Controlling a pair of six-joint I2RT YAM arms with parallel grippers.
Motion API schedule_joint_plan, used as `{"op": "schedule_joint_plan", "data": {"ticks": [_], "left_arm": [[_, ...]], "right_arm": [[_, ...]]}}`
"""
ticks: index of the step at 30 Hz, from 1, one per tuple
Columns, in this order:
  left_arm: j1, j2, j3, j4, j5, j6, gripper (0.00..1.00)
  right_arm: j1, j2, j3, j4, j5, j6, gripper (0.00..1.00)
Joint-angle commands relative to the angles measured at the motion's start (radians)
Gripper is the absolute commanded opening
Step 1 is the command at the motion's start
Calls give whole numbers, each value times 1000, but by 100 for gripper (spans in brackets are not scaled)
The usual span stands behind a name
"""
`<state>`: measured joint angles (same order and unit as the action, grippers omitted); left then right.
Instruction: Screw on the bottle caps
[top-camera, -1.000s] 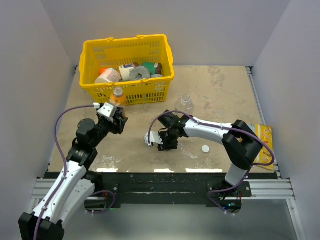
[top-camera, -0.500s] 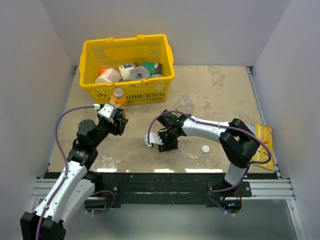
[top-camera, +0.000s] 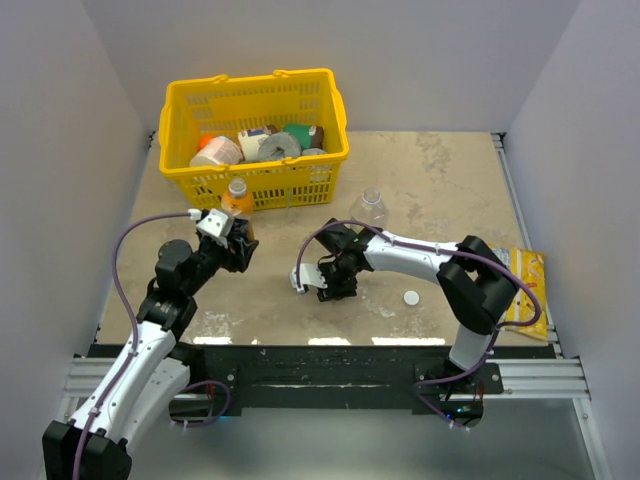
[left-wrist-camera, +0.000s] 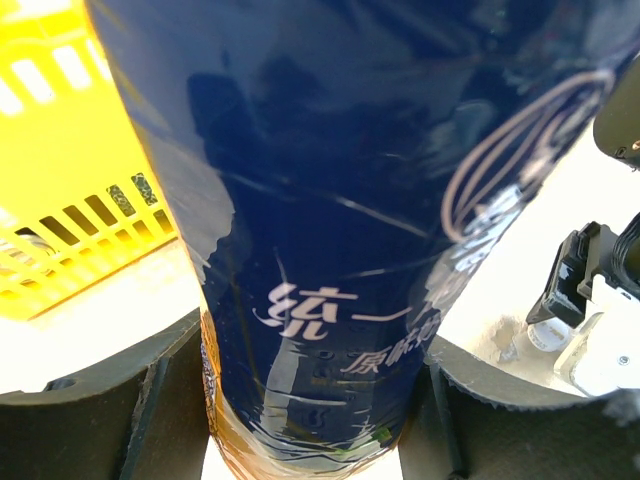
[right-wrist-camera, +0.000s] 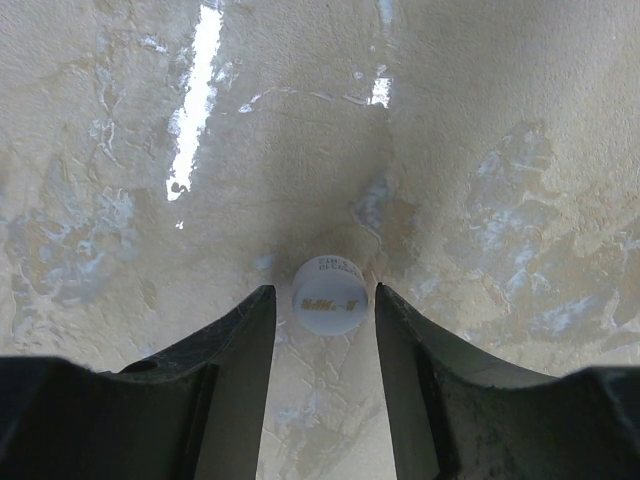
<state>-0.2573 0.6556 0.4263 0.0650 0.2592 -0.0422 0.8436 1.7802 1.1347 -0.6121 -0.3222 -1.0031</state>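
My left gripper (top-camera: 236, 243) is shut on the small orange bottle (top-camera: 236, 196), gripping its dark blue label (left-wrist-camera: 340, 200) and holding it upright, with no cap on its neck. My right gripper (top-camera: 337, 287) points down at the table with its jaws open around a white cap (right-wrist-camera: 330, 297). The cap lies flat on the table with a small gap to each finger. A second white cap (top-camera: 411, 297) lies on the table to the right. The clear ribbed bottle (top-camera: 371, 207) stands uncapped behind the right arm.
A yellow basket (top-camera: 300, 178) full of tubs and packets stands at the back left, just behind the orange bottle. A yellow snack packet (top-camera: 528, 285) lies at the right edge by the right arm's elbow. Grey walls enclose the table.
The left gripper and its bottle have shifted very slightly. The right gripper stays over the cap with only a small adjustment.
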Motion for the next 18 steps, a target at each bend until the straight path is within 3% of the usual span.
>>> {"op": "schedule_joint_plan", "data": {"ticks": [1,18], "left_arm": [[9,-4,-3,59,20,-18,0],[10,-2,-14,70,31,-18,0]], "right_arm": [[-1,15,3,11,20,1,47],[-3,13,8,25,25,23,44]]}}
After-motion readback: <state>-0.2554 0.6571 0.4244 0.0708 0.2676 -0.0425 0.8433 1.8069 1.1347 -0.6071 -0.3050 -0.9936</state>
